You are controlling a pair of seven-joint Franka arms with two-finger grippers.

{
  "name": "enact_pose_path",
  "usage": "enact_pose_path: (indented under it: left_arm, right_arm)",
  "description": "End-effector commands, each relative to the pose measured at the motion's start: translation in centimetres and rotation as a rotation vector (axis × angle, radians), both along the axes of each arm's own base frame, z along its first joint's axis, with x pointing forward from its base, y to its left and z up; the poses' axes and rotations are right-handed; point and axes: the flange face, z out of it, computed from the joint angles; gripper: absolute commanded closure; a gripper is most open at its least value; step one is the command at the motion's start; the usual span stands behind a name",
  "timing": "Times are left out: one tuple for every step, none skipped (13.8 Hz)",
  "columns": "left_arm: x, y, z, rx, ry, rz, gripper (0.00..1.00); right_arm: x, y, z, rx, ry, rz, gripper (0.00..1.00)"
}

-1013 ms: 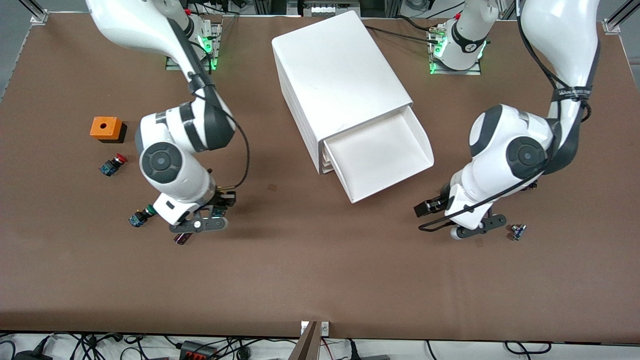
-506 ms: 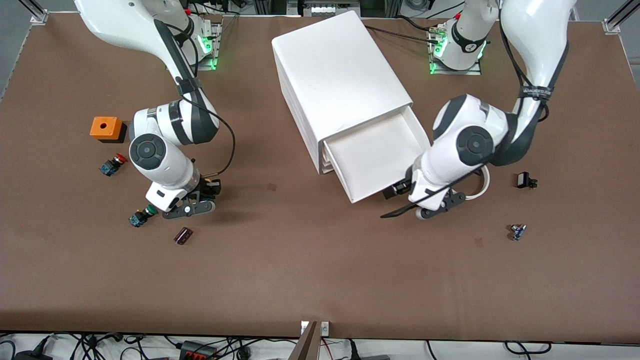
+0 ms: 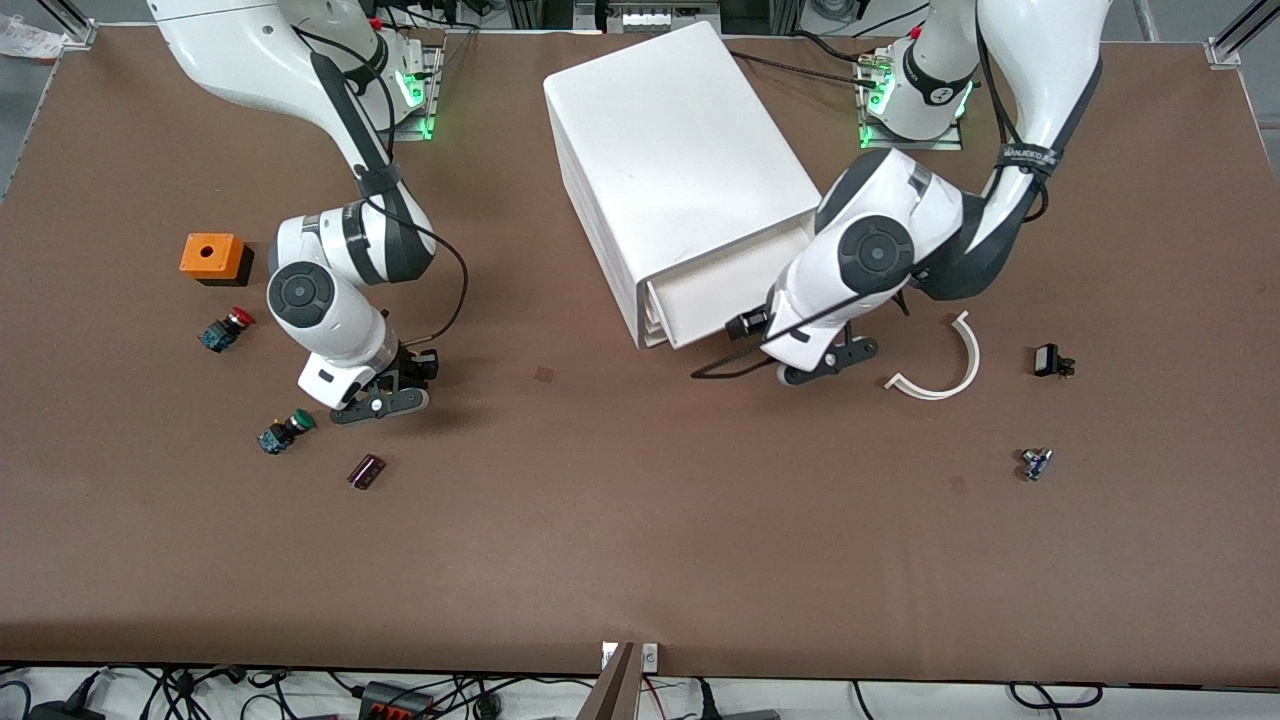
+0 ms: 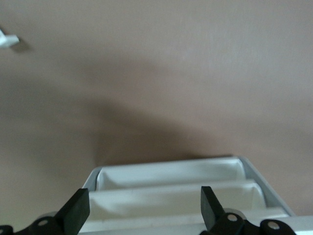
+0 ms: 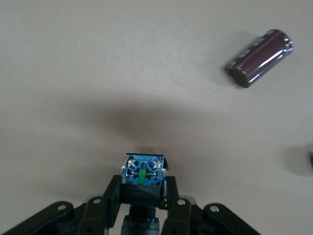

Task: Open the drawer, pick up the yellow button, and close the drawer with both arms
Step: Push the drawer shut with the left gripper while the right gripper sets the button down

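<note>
The white cabinet stands mid-table. Its top drawer sticks out about half as far as before. My left gripper is open at the drawer's front, nearer the front camera than the cabinet. In the left wrist view the left gripper has its fingers spread wide before the stacked drawer fronts. My right gripper is shut on the button above bare table. The button's blue-and-black body shows. Its cap is hidden in the gripper.
A green-capped button, a red-capped button and an orange box lie toward the right arm's end. A maroon capacitor lies near the right gripper. A white curved strip and two small parts lie toward the left arm's end.
My left arm has moved toward the cabinet and the drawer has slid about halfway in. My right gripper has moved away from the front camera, uncovering the capacitor.
</note>
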Motion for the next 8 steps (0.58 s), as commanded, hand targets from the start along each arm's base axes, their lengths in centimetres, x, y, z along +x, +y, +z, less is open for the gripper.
enact_pose_path:
  left_arm:
    - [-2.7, -1.5, 1.0, 0.004, 0.044, -0.041, 0.0]
    - [-2.9, -1.7, 0.8, 0.008, 0.056, -0.047, 0.0]
    - [-3.1, -1.7, 0.5, 0.013, 0.066, -0.051, 0.0]
    - [-3.5, -2.0, 0.4, 0.015, 0.075, -0.06, 0.0]
    - [-3.8, -2.3, 0.4, 0.02, 0.082, -0.068, 0.0]
    - [-3.9, -2.3, 0.3, 0.025, 0.09, -0.071, 0.0]
    - [-4.3, -2.5, 0.2, 0.03, 0.1, -0.079, 0.0]
    - [-4.6, -2.9, 0.4, 0.024, 0.103, -0.088, 0.0]
  right_arm:
    - [-0.6, -0.3, -0.4, 0.017, -0.009, 0.022, 1.0]
    - [-0.5, -0.4, -0.8, 0.017, -0.011, 0.021, 1.0]
    - [-0.4, -0.3, -1.2, 0.016, -0.013, 0.02, 1.0]
    - [-0.4, -0.3, -1.3, 0.016, -0.012, 0.011, 0.86]
    - [-0.2, -0.3, -1.3, 0.016, -0.013, 0.004, 0.46]
    - [0.1, -0.2, -0.9, 0.017, -0.016, 0.006, 0.0]
    - [0.6, 0.0, 0.1, 0.022, -0.034, 0.013, 0.0]
    - [0.9, 0.1, 0.9, 0.021, -0.027, 0.009, 0.0]
